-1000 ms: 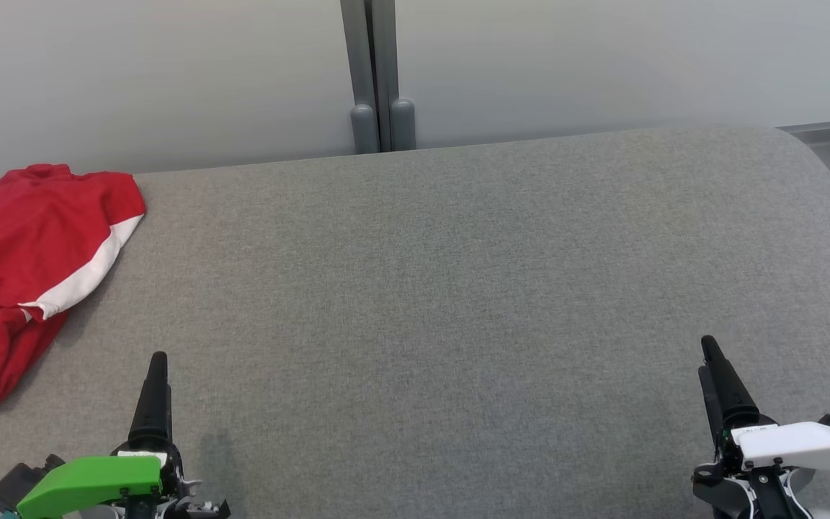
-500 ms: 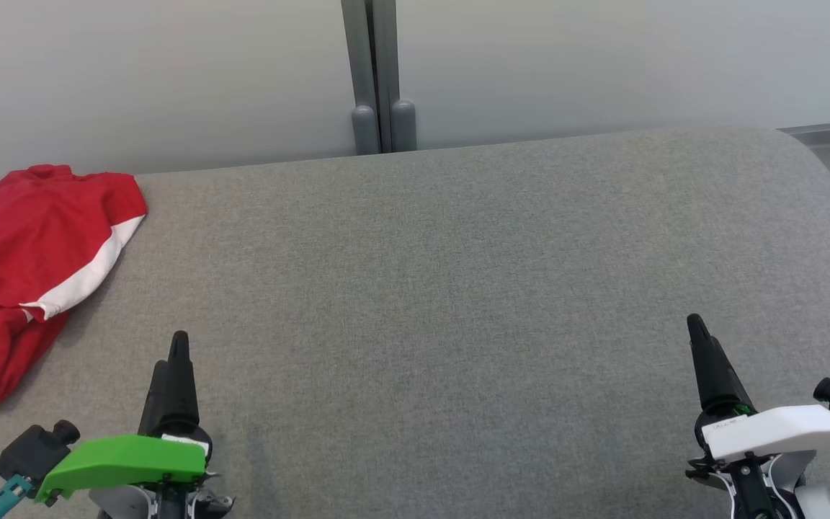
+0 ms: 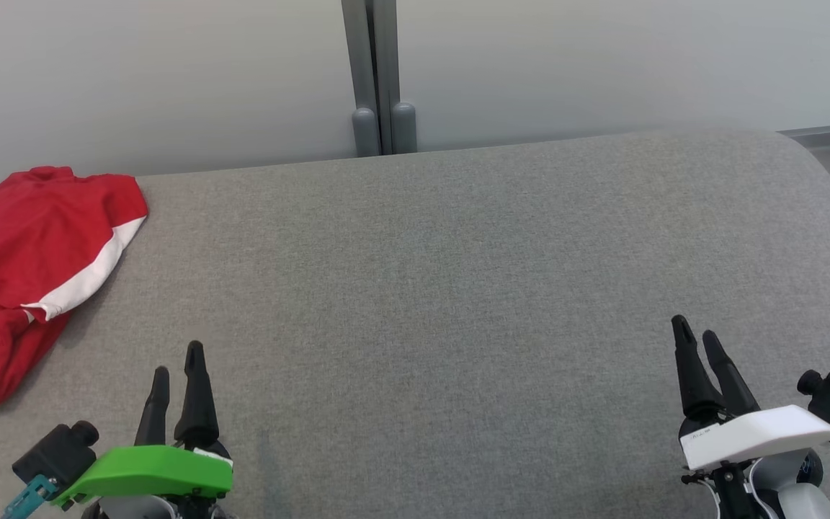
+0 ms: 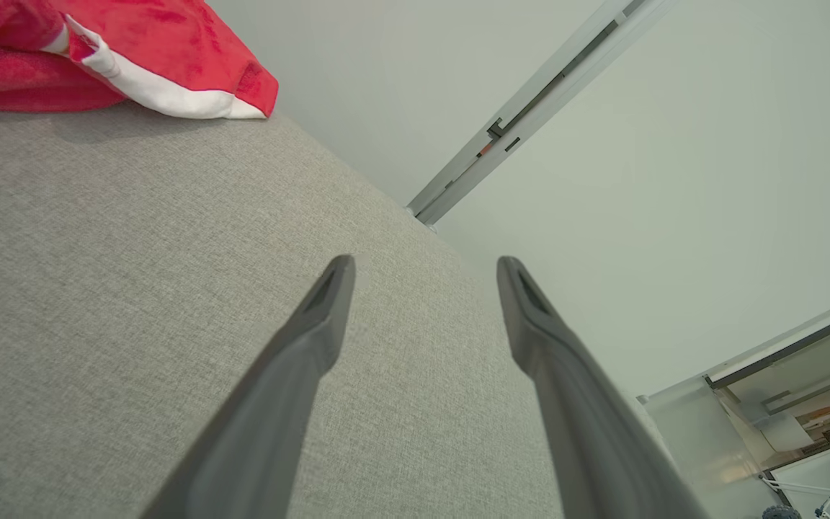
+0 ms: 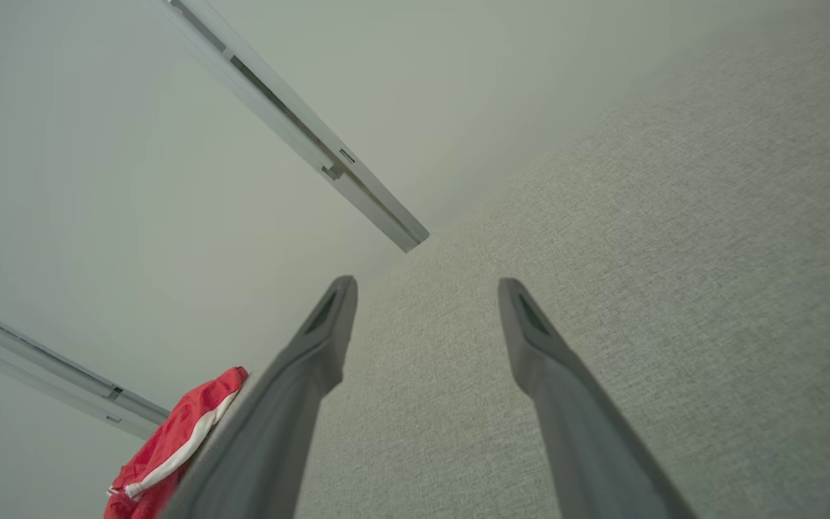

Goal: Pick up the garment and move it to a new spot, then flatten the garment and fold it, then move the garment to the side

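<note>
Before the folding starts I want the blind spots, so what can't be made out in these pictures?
Head view: the garment is cut off by the left edge, so its full outline is unknown.
Right wrist view: its lower part sits behind a finger of the right end effector and runs off the bottom edge.
Left wrist view: things in the far room are too small to name.

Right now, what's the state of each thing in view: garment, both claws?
garment: bunched up, not flattened, lying at the left edge of the grey surface, untouched.
left claw: open, empty, apart from the garment.
right claw: open, empty, over bare surface.
</note>
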Robot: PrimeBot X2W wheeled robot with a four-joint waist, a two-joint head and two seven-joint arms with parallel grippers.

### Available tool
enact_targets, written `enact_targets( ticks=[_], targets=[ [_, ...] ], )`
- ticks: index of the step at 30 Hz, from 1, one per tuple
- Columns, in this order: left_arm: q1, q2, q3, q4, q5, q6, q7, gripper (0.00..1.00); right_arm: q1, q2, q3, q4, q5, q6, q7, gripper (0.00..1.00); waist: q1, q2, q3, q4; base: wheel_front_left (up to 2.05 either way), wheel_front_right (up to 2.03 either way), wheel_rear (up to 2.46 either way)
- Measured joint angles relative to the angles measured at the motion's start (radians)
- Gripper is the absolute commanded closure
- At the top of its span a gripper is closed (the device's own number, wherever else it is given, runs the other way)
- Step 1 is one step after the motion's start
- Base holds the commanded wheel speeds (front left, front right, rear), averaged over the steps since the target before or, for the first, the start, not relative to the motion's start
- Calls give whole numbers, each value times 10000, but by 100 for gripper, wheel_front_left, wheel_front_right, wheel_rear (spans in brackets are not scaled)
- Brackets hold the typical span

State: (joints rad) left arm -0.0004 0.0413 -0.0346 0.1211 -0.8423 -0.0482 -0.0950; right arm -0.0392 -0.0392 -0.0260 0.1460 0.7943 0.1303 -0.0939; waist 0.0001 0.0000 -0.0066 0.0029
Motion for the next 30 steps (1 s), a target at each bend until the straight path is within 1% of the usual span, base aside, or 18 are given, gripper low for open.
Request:
enact_targets(
  ticks=[15,30],
  targets=[
    [286,10,-334,257,1622,46,-420,0,118,-23,324,96,-2148,0,-441,0,0,0,-109,45,0,0,0],
    [425,19,-616,403,2857,102,-821,0,250,-42,420,86,-3764,0,-823,0,0,0,-189,121,0,0,0]
  ],
)
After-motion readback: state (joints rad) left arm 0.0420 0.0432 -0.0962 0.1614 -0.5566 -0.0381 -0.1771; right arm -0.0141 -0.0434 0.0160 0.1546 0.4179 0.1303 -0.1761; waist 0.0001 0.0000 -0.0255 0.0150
